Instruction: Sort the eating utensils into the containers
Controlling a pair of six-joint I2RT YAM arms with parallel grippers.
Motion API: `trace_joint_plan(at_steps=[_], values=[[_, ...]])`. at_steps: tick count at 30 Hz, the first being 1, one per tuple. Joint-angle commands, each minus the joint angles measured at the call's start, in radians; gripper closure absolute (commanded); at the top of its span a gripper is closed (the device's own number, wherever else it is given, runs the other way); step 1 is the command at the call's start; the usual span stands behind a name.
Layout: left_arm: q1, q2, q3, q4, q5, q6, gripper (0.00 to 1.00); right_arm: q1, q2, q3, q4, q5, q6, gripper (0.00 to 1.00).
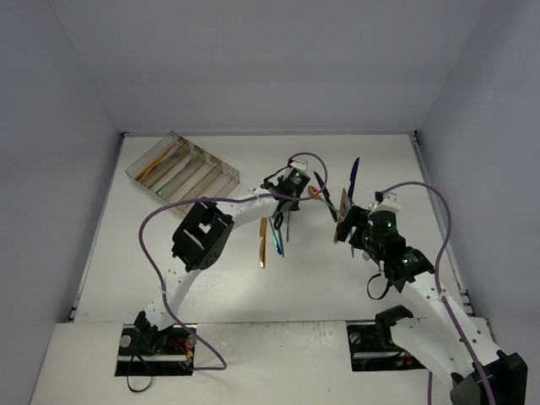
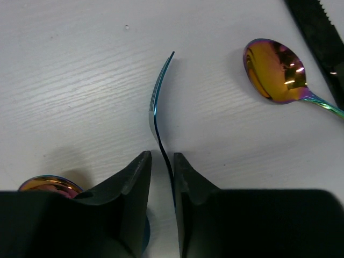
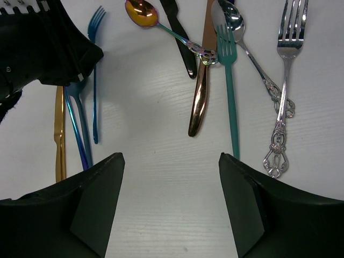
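White desk (image 1: pixel 337 287) carries it all. The clear tray (image 1: pixel 149 153) sits at ten o'clock in the top view, with a few gold-toned pieces lying along its compartments; which ones I cannot tell. The loose utensils lie at the centre and toward one o'clock, well apart from the tray.

The left pincer (image 2: pixel 161 158) is low over the desk, and its fingers stand narrow around the stem of a rainbow-blue fork (image 2: pixel 156 107). The fork is up on its edge, with its tines pointing to twelve o'clock in the wrist view. The stem lies against the three-o'clock finger (image 2: pixel 188 183) and a sliver of gap shows on the other side, so I cannot tell whether it is pinched firm. A rainbow spoon (image 2: pixel 274 72) lies bowl-up at two o'clock, and a black knife (image 2: pixel 317 27) lies beyond it.

The right pincer (image 3: pixel 172 161) is spread wide over bare desk, with nothing between its fingers. From nine to three o'clock, its view shows a gold knife (image 3: pixel 58 134), a dark blue fork (image 3: pixel 95 80), a copper knife (image 3: pixel 201 80), a teal fork (image 3: pixel 231 91), a silver spoon (image 3: pixel 242 37) and a silver fork (image 3: pixel 285 80). The teal fork's tines overlap the silver spoon's bowl.
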Motion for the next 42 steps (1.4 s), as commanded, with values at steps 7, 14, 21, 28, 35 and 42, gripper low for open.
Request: trace_joint_plan(at_steps=[7,14,21,28,35,42], values=[[-0.011,-0.104,0.023,0.037,0.016,0.000,1.00,-0.004,-0.022,0.000,0.036,0.010,0.010,0.32],[0.005,-0.306,0.023,0.024,0.048,0.147,1.00,-0.004,-0.028,-0.003,0.034,0.011,0.008,0.32],[0.188,-0.444,-0.007,-0.052,0.240,0.359,1.00,-0.004,-0.005,-0.001,0.035,0.014,0.003,0.32],[0.449,-0.436,0.022,-0.157,0.376,0.730,1.00,-0.004,0.027,0.006,0.037,0.018,-0.004,0.32],[0.658,-0.367,0.030,-0.156,0.524,0.861,1.00,-0.004,0.076,0.019,0.037,0.023,-0.009,0.32],[0.762,-0.281,0.055,-0.117,0.603,0.905,1.00,-0.004,0.110,0.020,0.038,0.020,-0.004,0.32]])
